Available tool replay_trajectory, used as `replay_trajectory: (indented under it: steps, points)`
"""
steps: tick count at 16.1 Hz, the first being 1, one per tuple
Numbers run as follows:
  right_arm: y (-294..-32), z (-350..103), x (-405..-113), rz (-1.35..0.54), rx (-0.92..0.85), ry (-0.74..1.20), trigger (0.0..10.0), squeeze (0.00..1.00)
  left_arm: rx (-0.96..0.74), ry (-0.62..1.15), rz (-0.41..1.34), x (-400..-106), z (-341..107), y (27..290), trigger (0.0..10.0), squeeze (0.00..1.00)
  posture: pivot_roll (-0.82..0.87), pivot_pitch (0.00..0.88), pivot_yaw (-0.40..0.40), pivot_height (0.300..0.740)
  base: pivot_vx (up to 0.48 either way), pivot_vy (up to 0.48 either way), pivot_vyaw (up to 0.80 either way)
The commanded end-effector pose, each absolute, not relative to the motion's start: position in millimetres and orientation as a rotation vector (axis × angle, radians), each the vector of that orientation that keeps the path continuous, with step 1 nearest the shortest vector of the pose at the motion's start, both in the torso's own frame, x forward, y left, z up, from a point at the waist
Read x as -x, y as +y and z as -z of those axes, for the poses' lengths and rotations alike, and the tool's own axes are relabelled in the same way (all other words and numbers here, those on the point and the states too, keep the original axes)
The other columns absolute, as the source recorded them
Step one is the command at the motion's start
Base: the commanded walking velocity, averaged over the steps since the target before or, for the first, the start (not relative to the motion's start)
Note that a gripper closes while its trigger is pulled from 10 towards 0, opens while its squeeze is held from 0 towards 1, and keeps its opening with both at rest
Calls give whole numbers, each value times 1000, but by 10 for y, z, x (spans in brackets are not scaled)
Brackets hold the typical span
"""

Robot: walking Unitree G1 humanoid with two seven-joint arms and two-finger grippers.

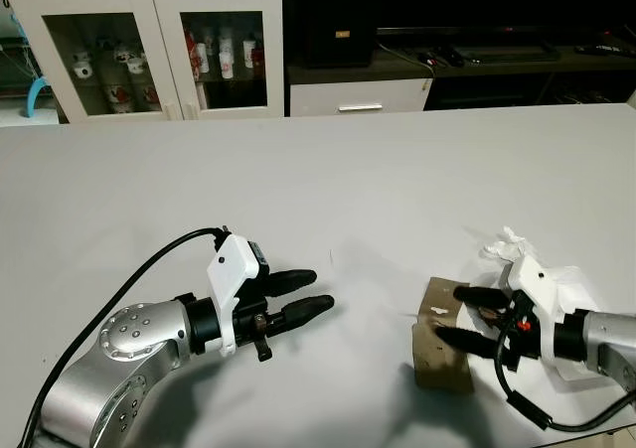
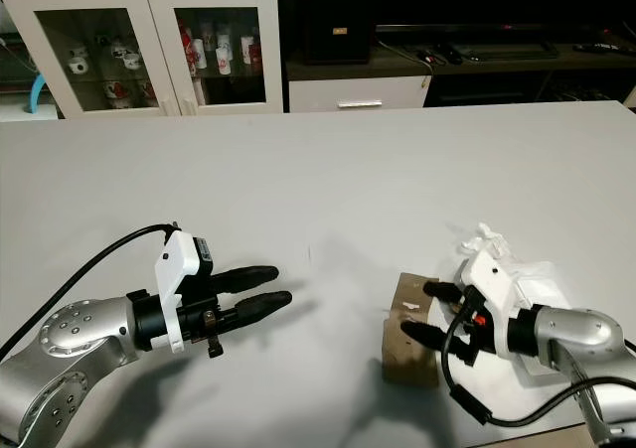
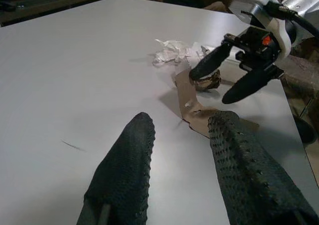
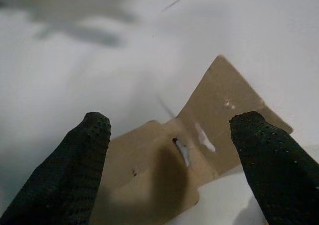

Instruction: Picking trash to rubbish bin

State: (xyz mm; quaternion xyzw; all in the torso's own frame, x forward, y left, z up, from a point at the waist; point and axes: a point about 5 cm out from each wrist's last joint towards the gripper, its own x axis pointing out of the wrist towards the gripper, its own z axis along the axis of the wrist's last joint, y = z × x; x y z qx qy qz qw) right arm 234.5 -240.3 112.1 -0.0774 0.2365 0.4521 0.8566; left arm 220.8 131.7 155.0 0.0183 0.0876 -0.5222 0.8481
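White table (image 1: 328, 170), wide and mostly bare. Trash sits in one cluster near the robot's right front corner: a bent piece of brown cardboard (image 1: 442, 347), crumpled white tissue (image 1: 556, 284) just behind it, and a small dark scrap (image 3: 208, 80) between the two, touching the cardboard's upright flap. What the scrap is, cannot tell.

Right gripper (image 1: 459, 317) hovers low over the cardboard, fingers spread wide, one tip at the far edge of the card and the other over its middle. Right wrist view looks straight down on the folded card between the two fingers (image 4: 82, 160); nothing pinched. Whether the tips touch the card is unclear.

Left gripper (image 1: 310, 294) is held out over bare table, well apart from the trash and pointing toward it. Fingers parted a little, holding nothing.

No rubbish bin seen on or beside the table. Behind the table: white glass-door cabinet (image 1: 149, 46) with small jars, dark TV stand (image 1: 467, 61).

Progress, as judged: early. All visible trash lies on the table, none lifted. Right arm looks set for a first grab at the cardboard. Left to do: close on it, lift, find the bin, drop; then tissue and scrap likewise.
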Motion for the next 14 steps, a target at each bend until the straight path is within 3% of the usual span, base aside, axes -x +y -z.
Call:
replay_trajectory:
  steps: [1,14]
  points:
    - [-2430,-1154,-2376,-936,160,471,0,0,-47,177,1124,-2183,-1574,1290,10000,0,-27,0,-39,740,0,0,0]
    - [-2381,-1102,-2353,-1005,132,501,0,0,-69,163,1115,-2197,-1573,1297,10000,0,-17,0,-51,740,0,0,0]
